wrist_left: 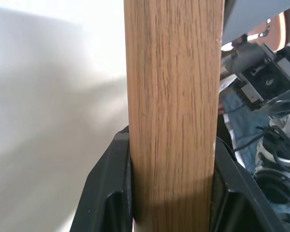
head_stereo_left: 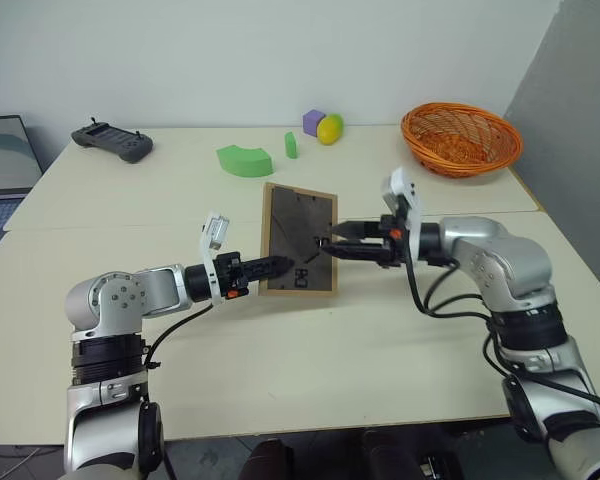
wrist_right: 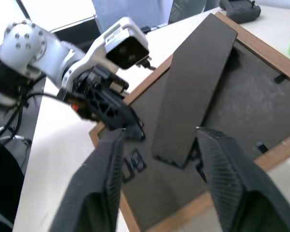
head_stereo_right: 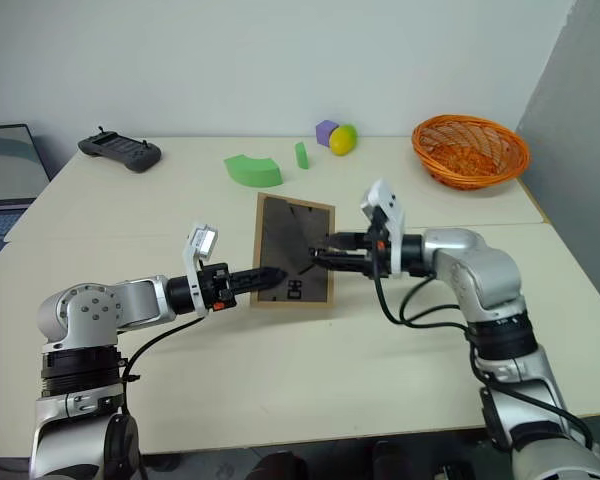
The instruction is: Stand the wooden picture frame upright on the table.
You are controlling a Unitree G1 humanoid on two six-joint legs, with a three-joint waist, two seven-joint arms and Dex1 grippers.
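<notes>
**Desk:** While the left gripper (head_stereo_left: 280, 267) clamps the lower left edge of the wooden picture frame (head_stereo_left: 298, 240), its two black fingers pressed on either face of the light-wood rail, what is the other arm doing?

**Photographer:** The right gripper (head_stereo_left: 323, 243) reaches in from the opposite side with its fingers apart, straddling the fold-out stand (wrist_right: 193, 92) on the dark grey back without closing on it. The frame is held raised, back toward the camera, its lower edge close to the table (head_stereo_left: 380, 350) just in front of the seam; whether that edge is touching the surface I cannot tell.

**Desk:** What would make this step go well?

**Photographer:** By my reading, the stand needs to be swung well out from the back before anything is let go. The left grip should keep the frame near vertical and steady while the right fingers work the stand, then lower it so the bottom rail and the stand's foot meet the tabletop together. Release looks safest one gripper at a time, the left last.

**Desk:** Anything nearby to mind?

**Photographer:** Green blocks (head_stereo_left: 244, 159) and an orange basket (head_stereo_left: 461, 137) sit well apart, behind the seam.
</notes>
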